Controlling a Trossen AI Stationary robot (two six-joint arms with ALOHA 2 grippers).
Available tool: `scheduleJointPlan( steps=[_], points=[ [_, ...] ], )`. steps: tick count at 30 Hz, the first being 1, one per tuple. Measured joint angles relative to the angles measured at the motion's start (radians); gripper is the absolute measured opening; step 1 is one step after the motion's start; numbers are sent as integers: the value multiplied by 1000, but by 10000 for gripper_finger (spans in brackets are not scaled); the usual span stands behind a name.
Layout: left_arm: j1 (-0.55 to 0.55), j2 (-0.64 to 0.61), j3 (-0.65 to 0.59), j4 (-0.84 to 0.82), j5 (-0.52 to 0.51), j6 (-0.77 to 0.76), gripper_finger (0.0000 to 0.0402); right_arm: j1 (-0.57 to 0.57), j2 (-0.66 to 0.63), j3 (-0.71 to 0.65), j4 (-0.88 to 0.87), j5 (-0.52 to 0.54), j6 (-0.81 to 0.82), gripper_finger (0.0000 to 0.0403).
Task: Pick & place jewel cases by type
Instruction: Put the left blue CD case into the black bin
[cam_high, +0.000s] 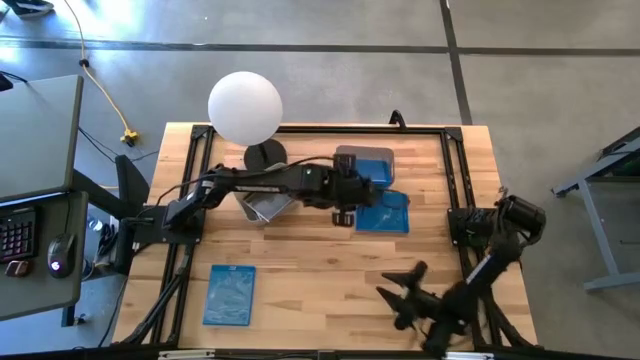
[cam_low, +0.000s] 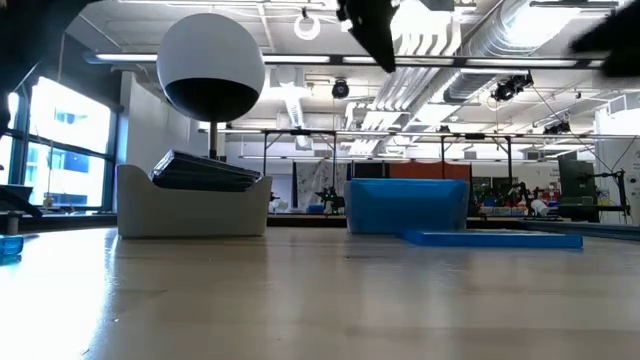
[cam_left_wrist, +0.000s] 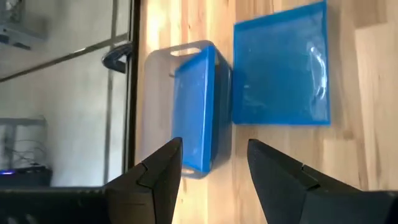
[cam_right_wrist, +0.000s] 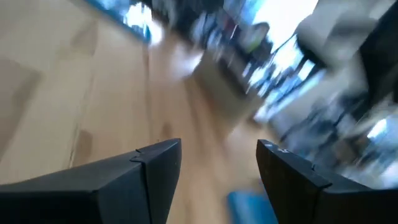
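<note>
I see one blue case (cam_high: 372, 172) binned, two blue cases (cam_high: 384, 213) on the table; left gripper (cam_high: 343, 215) hovers, fingers apart.

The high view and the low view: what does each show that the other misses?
Only the high view shows both whole arms: the left gripper open above the table's middle, the right gripper open near the front edge, and a blue case whole at front left.

Only the low view shows the dark cases stacked tilted in the left tub, plus the room behind.

Both show the white globe, the tub with a blue case, and the blue case lying beside it.
</note>
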Motion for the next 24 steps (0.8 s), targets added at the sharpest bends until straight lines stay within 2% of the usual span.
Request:
scheduleJointPlan(
  steps=[4, 6, 9, 12, 14, 16, 18, 20, 22, 24],
  points=[
    [-37, -33, 2, -64, -87, -2, 177, -154, -1, 0, -114, -363, 159, 204],
    [-51, -58, -1, -164, -148, -19, 177, -234, -1, -2, -168, -468, 196, 204],
    [-68, -100, 0, -284, -233, -91, 177, -329, -18, -2, -206, -499, 177, 204],
    [-72, -152, 0, -406, -241, -257, 177, -402, -42, 0, -179, -496, 41, 204],
    [-70, -196, -24, -403, -138, -376, 177, -449, -61, 0, -106, -496, -75, 204],
    [-62, -234, -29, -413, 46, -462, 177, -489, -77, 0, -8, -511, -173, 204],
    [-61, -264, -29, -405, 221, -456, 177, -526, -88, 1, 90, -546, -277, 204],
    [-70, -274, -35, -409, 334, -443, 177, -563, -91, 0, 194, -592, -364, 204],
    [-81, -295, -60, -406, 434, -418, 177, -591, -94, 1, 254, -627, -429, 204],
    [-104, -330, -114, -406, 488, -416, 177, -615, -95, 1, 280, -641, -457, 204]
  ],
)
